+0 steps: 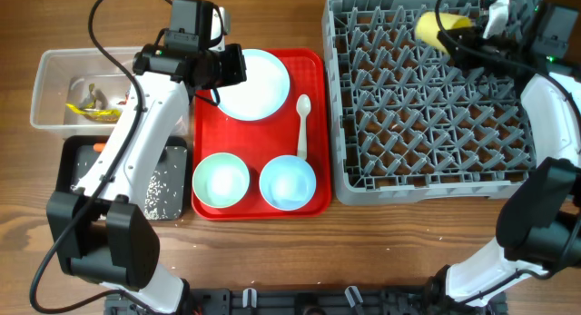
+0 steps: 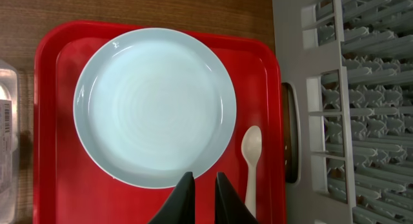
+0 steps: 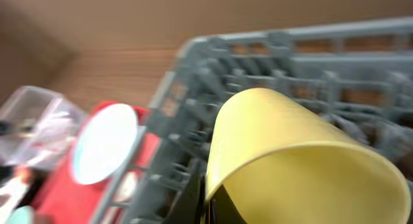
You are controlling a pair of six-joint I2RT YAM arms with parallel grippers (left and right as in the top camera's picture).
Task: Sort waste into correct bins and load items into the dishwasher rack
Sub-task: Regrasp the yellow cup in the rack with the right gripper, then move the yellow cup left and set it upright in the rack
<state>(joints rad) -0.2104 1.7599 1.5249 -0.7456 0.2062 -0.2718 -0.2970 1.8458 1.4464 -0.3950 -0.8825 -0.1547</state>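
Note:
My right gripper is shut on the rim of the small yellow cup, holding it on its side over the back of the grey dishwasher rack; the cup fills the right wrist view. My left gripper is nearly shut and empty, well above the red tray beside the near rim of the pale blue plate. The white spoon lies right of the plate. Two pale blue bowls sit at the tray's front. The clear tub holds wrappers and a yellow scrap. The black tray holds rice and a carrot.
The flat red serving tray lies between the bins and the rack. The left arm reaches over the black tray and the tub's right end. The rack's wall stands right of the tray in the left wrist view.

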